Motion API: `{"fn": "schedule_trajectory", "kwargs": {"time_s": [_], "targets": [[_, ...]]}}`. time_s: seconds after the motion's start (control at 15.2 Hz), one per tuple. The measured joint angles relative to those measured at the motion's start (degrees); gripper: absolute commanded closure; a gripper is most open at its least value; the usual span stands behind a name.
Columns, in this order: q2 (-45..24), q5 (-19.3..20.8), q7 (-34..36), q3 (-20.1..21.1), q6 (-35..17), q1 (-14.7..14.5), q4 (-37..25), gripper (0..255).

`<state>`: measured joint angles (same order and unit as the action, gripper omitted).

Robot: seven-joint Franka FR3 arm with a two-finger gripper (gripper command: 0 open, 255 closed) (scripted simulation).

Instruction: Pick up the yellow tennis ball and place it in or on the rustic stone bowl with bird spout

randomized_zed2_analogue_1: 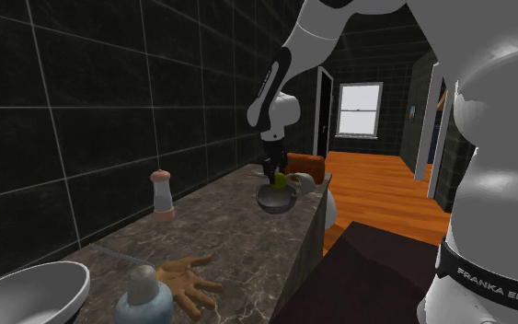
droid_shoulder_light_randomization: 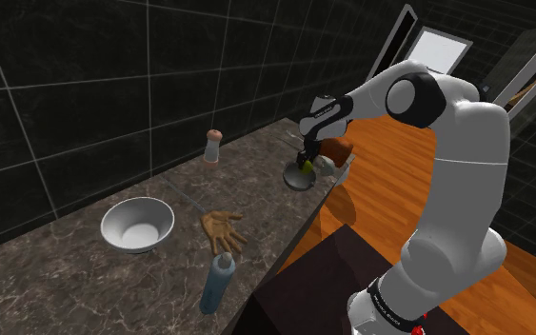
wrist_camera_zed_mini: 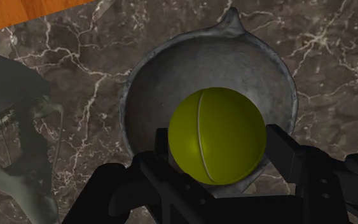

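My claw [wrist_camera_zed_mini: 219,145] is closed to ball width. Both fingers [wrist_camera_zed_mini: 285,153] press the sides of the yellow ball [wrist_camera_zed_mini: 217,130], which is clamped between them. Directly beyond the ball, under my fingertips, lies the grey bowl [wrist_camera_zed_mini: 171,70], its spout on the rim's side farthest from my fingers. I cannot tell whether the ball touches the bowl. The bowl rests on the marbled counter [wrist_camera_zed_mini: 343,57]. Just beside it lies a pale grey object [wrist_camera_zed_mini: 18,127]. Well apart from my claw along the counter are a shaker [droid_shoulder_light_randomization: 213,147], a glove [droid_shoulder_light_randomization: 222,229], a white bowl [droid_shoulder_light_randomization: 138,225] and a bottle [droid_shoulder_light_randomization: 218,281].
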<state>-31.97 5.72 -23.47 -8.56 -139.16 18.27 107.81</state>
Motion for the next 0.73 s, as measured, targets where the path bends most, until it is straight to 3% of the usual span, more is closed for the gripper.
{"fn": "schedule_trajectory", "kwargs": {"time_s": [0.07, 0.13, 0.53, 0.73], "targets": [[0.0, 0.0, 0.0, 0.0, 0.0, 0.0, 0.0, 255], [0.0, 0.0, 0.0, 0.0, 0.0, 0.0, 0.0, 0], [0.0, 0.0, 0.0, 0.0, 0.0, 0.0, 0.0, 0], [3.1, 0.2, 0.2, -0.1, 2.7, -0.5, 0.4, 0]]}}
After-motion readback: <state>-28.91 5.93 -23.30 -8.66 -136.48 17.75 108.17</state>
